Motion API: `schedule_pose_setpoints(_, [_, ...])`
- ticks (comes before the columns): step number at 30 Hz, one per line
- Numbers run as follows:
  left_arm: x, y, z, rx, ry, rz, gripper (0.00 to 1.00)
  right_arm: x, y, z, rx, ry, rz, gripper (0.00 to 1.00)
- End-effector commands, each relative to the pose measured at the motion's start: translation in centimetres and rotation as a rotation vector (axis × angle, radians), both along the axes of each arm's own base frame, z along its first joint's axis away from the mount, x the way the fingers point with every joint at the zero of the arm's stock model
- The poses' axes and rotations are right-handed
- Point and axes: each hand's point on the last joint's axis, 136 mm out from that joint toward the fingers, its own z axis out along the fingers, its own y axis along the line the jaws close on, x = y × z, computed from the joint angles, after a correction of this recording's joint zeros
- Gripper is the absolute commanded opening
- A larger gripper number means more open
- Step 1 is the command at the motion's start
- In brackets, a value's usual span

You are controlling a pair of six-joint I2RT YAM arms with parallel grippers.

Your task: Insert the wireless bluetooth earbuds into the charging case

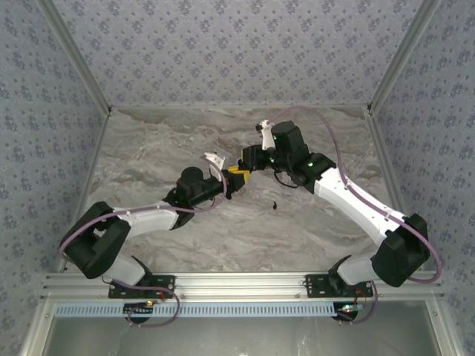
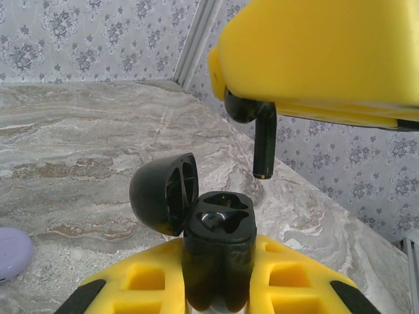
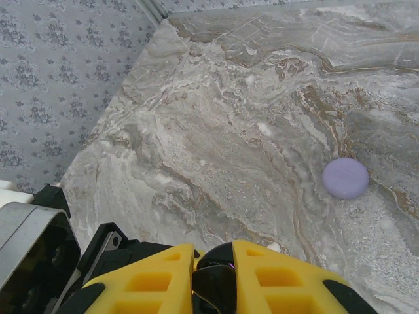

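My left gripper point(image 2: 219, 247) is shut on the black charging case point(image 2: 219, 222), holding it upright. The case's lid point(image 2: 163, 193) is swung open to the left and both wells are bare. Above and to the right of it, my right gripper point(image 2: 314, 98) is shut on a black earbud point(image 2: 263, 140). The earbud's stem hangs down, apart from the case. In the right wrist view the same earbud point(image 3: 236, 281) sits pinched between the yellow fingers point(image 3: 281, 275). In the top view the two grippers meet over the table's middle, left point(image 1: 237, 178) and right point(image 1: 251, 159).
A pale lilac round puck point(image 3: 345, 178) lies on the marble table point(image 3: 216, 118), and its edge also shows at the left point(image 2: 10, 252). A tiny black piece point(image 1: 273, 203) lies on the table just in front of the grippers. Patterned walls point(image 1: 237, 44) enclose the table.
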Motion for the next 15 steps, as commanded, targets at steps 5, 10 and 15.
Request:
schedule_pose_setpoints(5, [-0.20,-0.19,4.47,-0.090,-0.079,-0.005,0.16,-0.28,0.23,1.66,0.032,-0.033,0.005,0.22])
schedule_pose_setpoints(10, [-0.27,-0.11,4.75,-0.092,-0.082,-0.005,0.16,-0.35,0.28,1.48,0.031,-0.028,0.008,0.22])
schedule_pose_setpoints(15, [-0.26,-0.14,4.75,-0.090,-0.079,-0.005,0.16,-0.37,0.34,1.53,0.033,-0.027,0.010,0.22])
